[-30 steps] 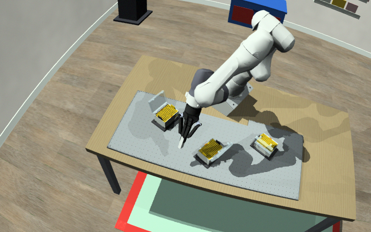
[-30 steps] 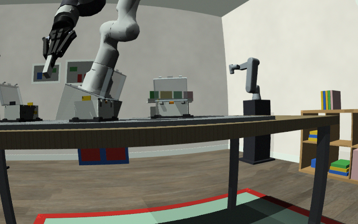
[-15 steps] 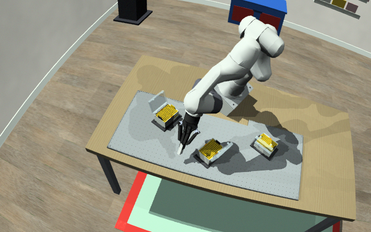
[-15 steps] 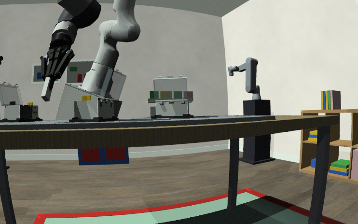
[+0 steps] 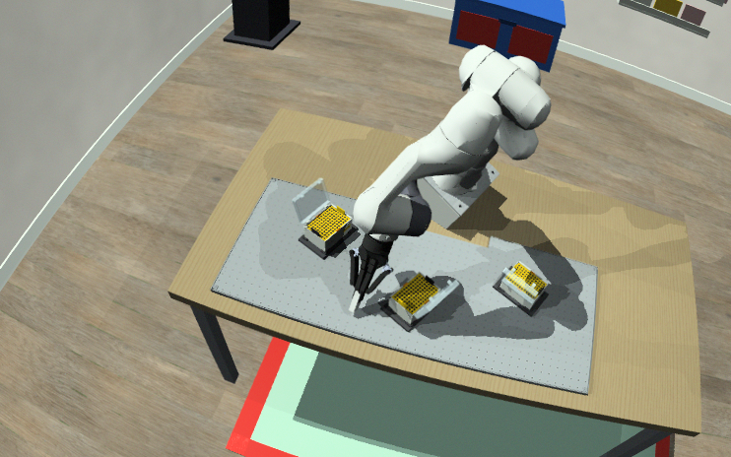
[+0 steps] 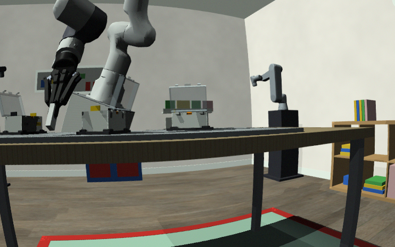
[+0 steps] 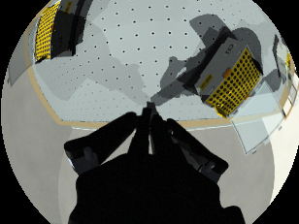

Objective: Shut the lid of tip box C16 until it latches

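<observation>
- The pincer (image 5: 354, 304) is closed tight with nothing between its fingers; it hangs tilted, tips down, just above the grey perforated plate (image 5: 301, 301) on the wooden worktop (image 5: 646, 301).
- In the top view its tips sit just beside the middle tip box (image 5: 416, 297), on the side facing the far-left box, apart from it.
- The middle tip box shows its yellow insert, and its clear lid (image 5: 448, 287) leans back on the far side from the pincer, fully open.
- Another tip box (image 5: 328, 225) stands nearer the arm's base, lid (image 5: 311, 198) raised upright.
- A third tip box (image 5: 521, 284) sits well apart towards the plate's other end.
- The ID stickers are too small to read, so I cannot tell which box is C16.
- Each box rests on a dark holder plate (image 5: 397, 317).
</observation>
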